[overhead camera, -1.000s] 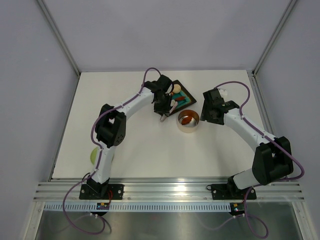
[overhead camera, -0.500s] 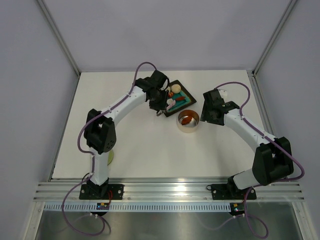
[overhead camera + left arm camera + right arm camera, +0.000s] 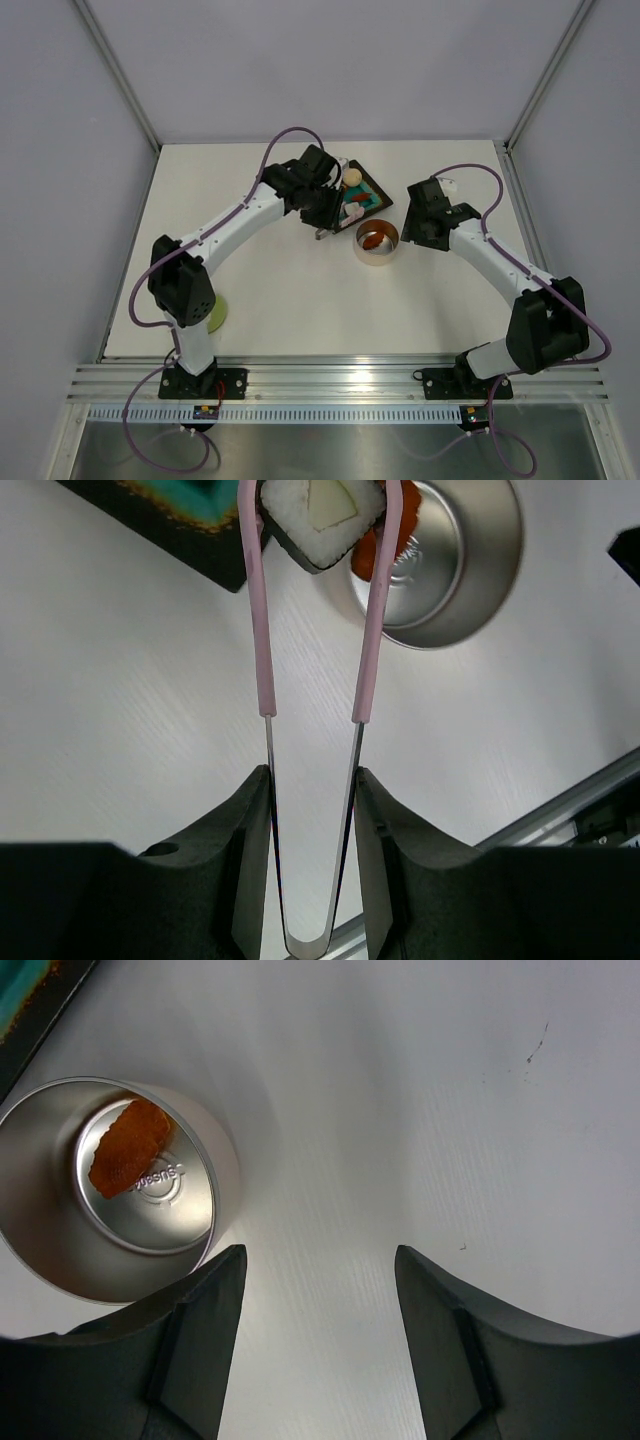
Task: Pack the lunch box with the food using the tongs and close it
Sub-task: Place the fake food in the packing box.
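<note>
The left gripper (image 3: 312,795) clamps the slim, springy tongs (image 3: 262,630) near their bend, their tips pinching the white block (image 3: 322,515), seemingly light and slippery, across its flat sides between tray (image 3: 170,535) and lunch box (image 3: 480,600), while the right gripper (image 3: 318,1280) hovers nearby, fingers apart

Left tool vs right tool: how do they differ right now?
1. The left tool is shut on the tongs, which pinch a white food block; the right tool holds nothing.
2. The left tool is closed narrow; the right tool stands wide open above the table.
Shared: both are dark-fingered and close to the lunch box.
</note>
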Robot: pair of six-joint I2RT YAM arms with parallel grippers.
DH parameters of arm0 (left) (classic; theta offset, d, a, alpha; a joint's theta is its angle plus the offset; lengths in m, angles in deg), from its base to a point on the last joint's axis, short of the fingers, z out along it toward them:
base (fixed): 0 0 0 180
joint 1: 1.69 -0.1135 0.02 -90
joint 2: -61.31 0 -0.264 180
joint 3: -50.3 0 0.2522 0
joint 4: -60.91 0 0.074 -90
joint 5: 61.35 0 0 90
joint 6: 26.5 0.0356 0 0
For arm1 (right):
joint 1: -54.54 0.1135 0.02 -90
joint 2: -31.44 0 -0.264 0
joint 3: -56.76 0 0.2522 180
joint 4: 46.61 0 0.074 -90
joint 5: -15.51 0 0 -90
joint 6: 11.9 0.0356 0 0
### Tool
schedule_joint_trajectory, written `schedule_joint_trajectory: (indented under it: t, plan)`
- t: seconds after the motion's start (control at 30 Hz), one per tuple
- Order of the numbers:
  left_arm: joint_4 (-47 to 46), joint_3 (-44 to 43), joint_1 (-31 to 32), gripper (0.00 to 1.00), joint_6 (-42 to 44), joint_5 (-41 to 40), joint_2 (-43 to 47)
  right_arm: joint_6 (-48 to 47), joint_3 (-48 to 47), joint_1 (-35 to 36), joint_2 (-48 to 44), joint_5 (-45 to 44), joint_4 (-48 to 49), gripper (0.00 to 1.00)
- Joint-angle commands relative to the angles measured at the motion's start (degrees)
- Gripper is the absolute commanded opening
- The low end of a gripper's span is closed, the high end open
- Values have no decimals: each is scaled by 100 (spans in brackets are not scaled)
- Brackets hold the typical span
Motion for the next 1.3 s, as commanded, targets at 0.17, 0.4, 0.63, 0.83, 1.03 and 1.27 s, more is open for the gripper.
schedule_joint_trajectory:
  t: [0.17, 0.4, 0.63, 0.83, 1.03, 1.27]
  plan:
    - [-154, -126, 645, 0, 187, 356, 405, 146, -32, -54, -326, -332, 49, 69]
    - [-277, -161, 821, 0, 161, 452, 36, 146, 143, -255, -782, -534, -12, 69]
    - [-339, -197, 891, 9, 169, 602, -254, 76, 258, -405, -994, -596, -74, 69]
    - [-356, -153, 935, 18, 161, 576, -343, 93, 337, -423, -1021, -552, -48, 69]
    - [-348, -153, 944, 31, 169, 567, -360, 93, 355, -432, -1030, -526, -39, 69]
    - [-356, -179, 944, 34, 169, 567, -430, 120, 399, -432, -1021, -473, -39, 70]
